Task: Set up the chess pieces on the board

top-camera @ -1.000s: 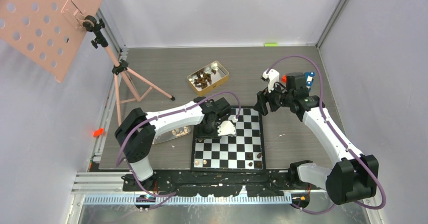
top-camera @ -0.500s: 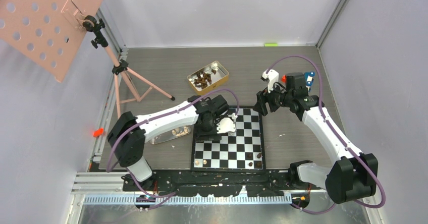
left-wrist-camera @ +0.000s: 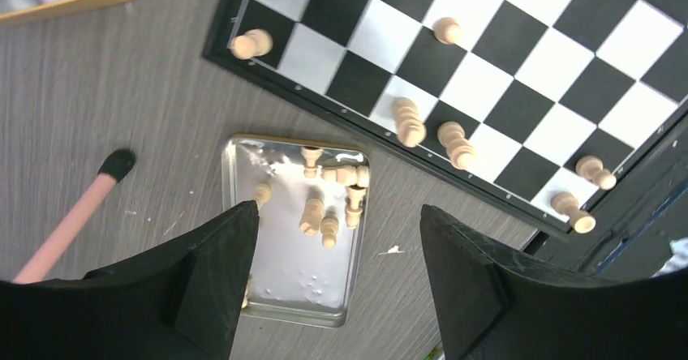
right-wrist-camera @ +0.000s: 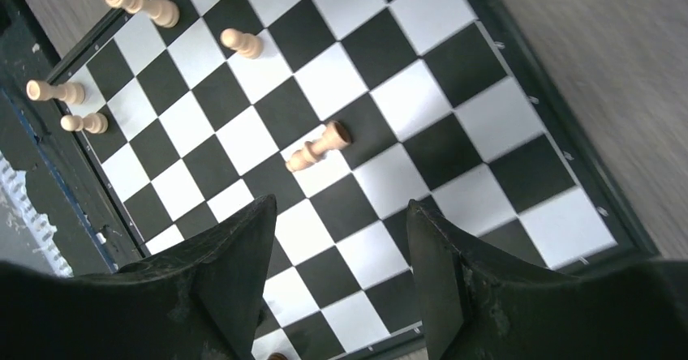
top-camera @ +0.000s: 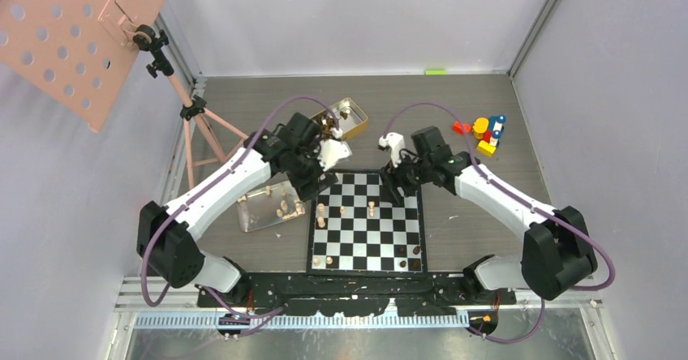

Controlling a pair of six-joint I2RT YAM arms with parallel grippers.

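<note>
Your left gripper (left-wrist-camera: 337, 214) — wide open, empty | pale chess pieces (left-wrist-camera: 312, 214) lie in the tray (left-wrist-camera: 300, 283) ahead of and below it | right gripper (right-wrist-camera: 341, 206) — parted, empty, over the board (right-wrist-camera: 487, 109), farther off

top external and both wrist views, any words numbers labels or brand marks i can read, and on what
No text can be read in any view.
The board: no letters or numbers on its border in either wrist view.
The gold tin and the tray: no label shows.
The green tag at the far edge: too small to tell whether it bears print.
</note>
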